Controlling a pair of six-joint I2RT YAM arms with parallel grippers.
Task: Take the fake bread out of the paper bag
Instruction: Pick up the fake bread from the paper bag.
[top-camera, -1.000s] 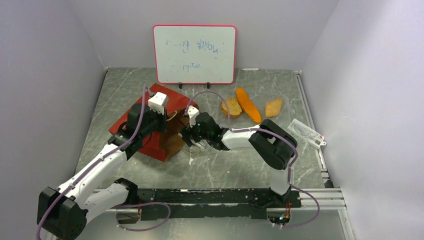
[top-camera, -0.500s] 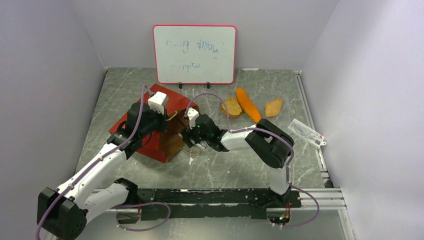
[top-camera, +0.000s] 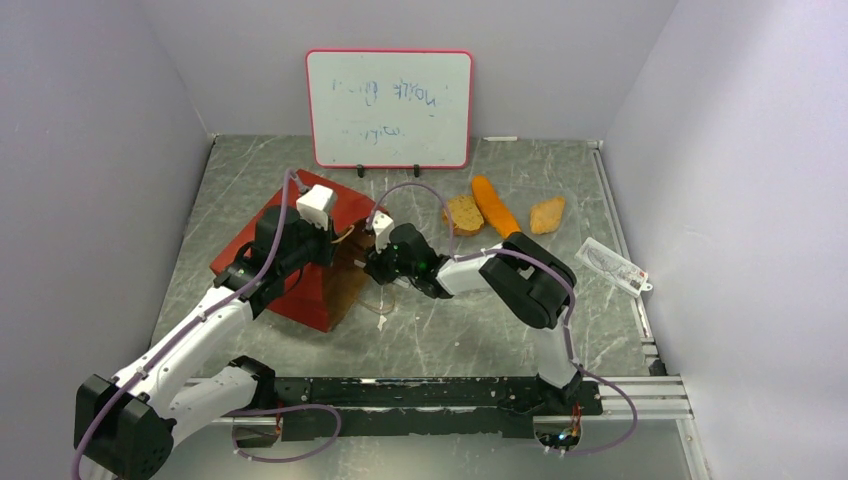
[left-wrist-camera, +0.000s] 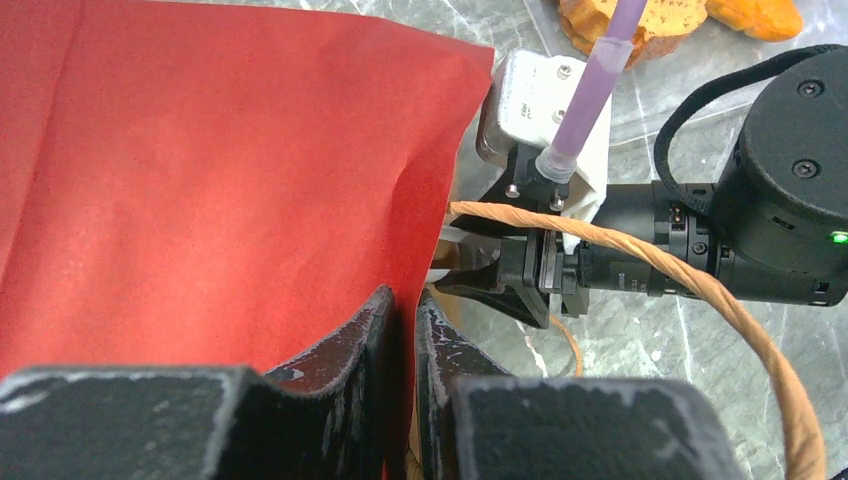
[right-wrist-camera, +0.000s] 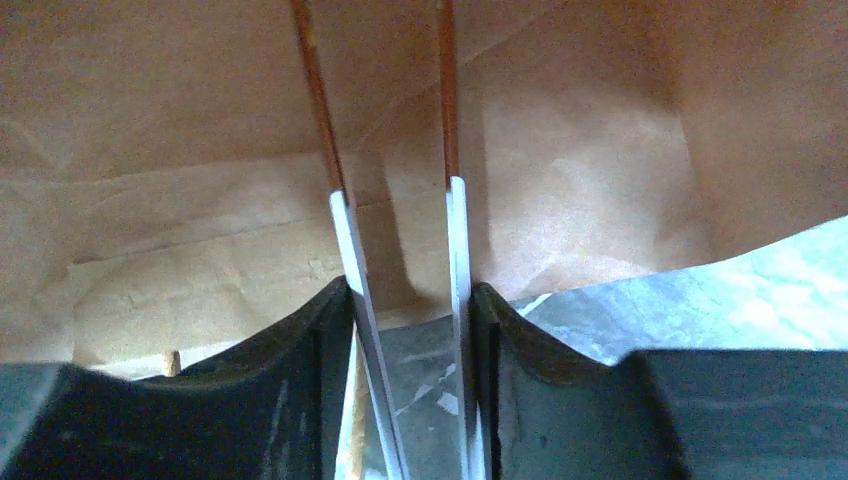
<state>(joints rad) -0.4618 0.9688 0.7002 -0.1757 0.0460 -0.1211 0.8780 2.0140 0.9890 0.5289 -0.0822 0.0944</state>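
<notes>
The red paper bag (top-camera: 298, 305) lies on its side at left centre, its mouth facing right. My left gripper (top-camera: 333, 252) is shut on the bag's upper edge (left-wrist-camera: 220, 170), one finger on each side of the red paper (left-wrist-camera: 405, 300). My right gripper (top-camera: 373, 267) reaches into the mouth. Its fingers (right-wrist-camera: 345, 330) stand a narrow way apart, with two thin pale strips between them and the brown inside (right-wrist-camera: 200, 100) ahead. No bread shows inside. A round brown slice (top-camera: 463, 213), a long orange loaf (top-camera: 496, 208) and a tan piece of bread (top-camera: 547, 214) lie on the table to the right.
One orange-tan handle (left-wrist-camera: 700, 290) loops up beside my left gripper; the other (top-camera: 380, 302) lies on the table. A whiteboard (top-camera: 389, 108) stands at the back. A clear plastic packet (top-camera: 612, 265) lies at the right edge. Walls close in on both sides.
My right gripper has moved a little left, further into the bag's mouth. The bag has shifted slightly to the left with my left gripper still on its edge.
</notes>
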